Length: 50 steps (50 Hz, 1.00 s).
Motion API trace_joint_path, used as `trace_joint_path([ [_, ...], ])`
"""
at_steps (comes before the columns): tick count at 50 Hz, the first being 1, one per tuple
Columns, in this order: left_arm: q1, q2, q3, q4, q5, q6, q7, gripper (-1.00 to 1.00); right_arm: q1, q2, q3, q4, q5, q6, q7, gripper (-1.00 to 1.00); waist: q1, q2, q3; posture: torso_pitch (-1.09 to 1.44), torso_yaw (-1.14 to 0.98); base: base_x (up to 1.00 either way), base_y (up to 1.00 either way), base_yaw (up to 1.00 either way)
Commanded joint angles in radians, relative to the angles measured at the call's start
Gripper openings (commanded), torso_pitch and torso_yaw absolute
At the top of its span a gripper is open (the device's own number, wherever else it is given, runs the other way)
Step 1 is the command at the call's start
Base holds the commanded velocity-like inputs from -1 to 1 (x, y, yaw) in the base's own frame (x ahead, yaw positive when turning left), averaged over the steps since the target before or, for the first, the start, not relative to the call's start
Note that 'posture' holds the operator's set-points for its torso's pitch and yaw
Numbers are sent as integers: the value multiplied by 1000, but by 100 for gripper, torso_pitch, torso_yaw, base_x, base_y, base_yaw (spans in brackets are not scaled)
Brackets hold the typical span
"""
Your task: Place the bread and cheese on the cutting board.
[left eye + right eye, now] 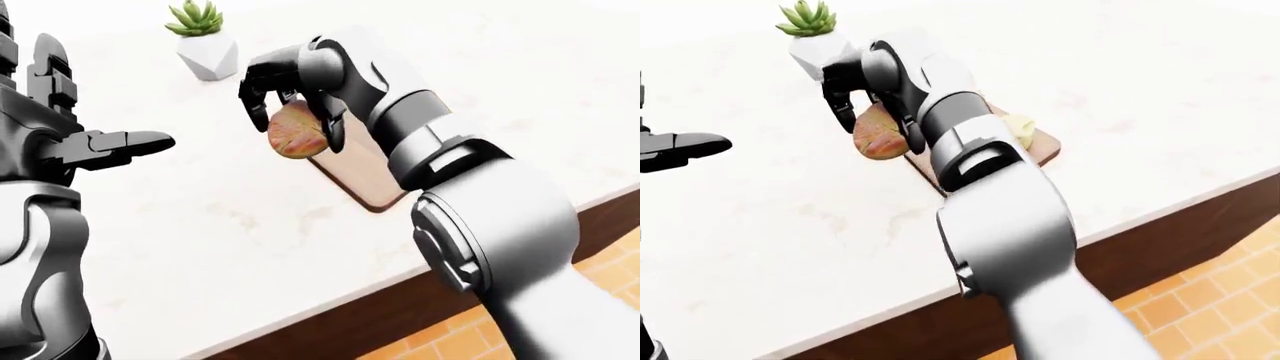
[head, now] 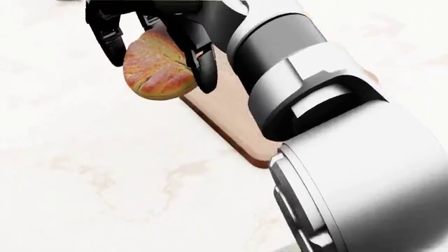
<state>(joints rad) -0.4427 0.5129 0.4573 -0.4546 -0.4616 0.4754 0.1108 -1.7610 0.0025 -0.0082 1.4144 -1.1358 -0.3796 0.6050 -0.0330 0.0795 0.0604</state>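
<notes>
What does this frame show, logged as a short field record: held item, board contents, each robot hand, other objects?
held item: round golden-brown crusty bread loaf, gripped by the right robot hand
position: at the left edge of the brown wooden cutting board, seemingly not yet set down
board contents: pale yellow cheese piece, in the right-eye view
left robot hand: open, empty
other: green succulent in a white faceted pot
surface: white marble counter

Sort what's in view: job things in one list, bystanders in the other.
Job: bread, gripped in the right hand; cutting board; cheese, already on the board.
Bystanders: potted succulent; left hand, open and empty; counter.
</notes>
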Motion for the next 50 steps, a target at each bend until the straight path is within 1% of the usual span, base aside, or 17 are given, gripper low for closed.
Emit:
trace_joint_path([
  [1,-24,18,15,-24,2,-25,1,100,-44,-24,-8,-42,4,1,-36,-100,0,7,-29,0,0,0,0,0],
  [12,-21,14,13,-26,5,-26,-1,100,-42,-87,-22,-39,-24,45,-60,-100,2,2,-29,0,0,0,0,0],
  [22,-20,12,13,-23,9,-27,-4,100,-26,-125,-32,-36,-57,93,-86,-100,4,-3,-30,0,0,0,0,0],
  [26,-21,13,14,-25,9,-25,-4,100,-13,-140,-41,-36,-62,131,-114,-100,5,-5,-30,0,0,0,0,0],
  [28,-21,13,13,-25,9,-24,-4,100,-4,-147,-41,-35,-69,140,-145,-100,6,-6,-31,0,0,0,0,0],
  [31,-23,12,11,-24,11,-25,-3,100,2,-153,-55,-35,-60,156,-168,-100,8,-7,-31,0,0,0,0,0],
  [40,-25,10,7,-22,16,-27,-5,100,29,-167,-55,-34,-65,161,-195,-100,8,-10,-32,0,0,0,0,0],
  [45,-26,9,8,-22,15,-25,-5,100,38,-162,-60,-34,-61,172,-207,-100,9,-10,-33,0,0,0,0,0],
  [50,-25,8,8,-26,14,-20,-3,100,48,-163,-55,-34,-66,188,-214,-100,9,-11,-33,0,0,0,0,0],
])
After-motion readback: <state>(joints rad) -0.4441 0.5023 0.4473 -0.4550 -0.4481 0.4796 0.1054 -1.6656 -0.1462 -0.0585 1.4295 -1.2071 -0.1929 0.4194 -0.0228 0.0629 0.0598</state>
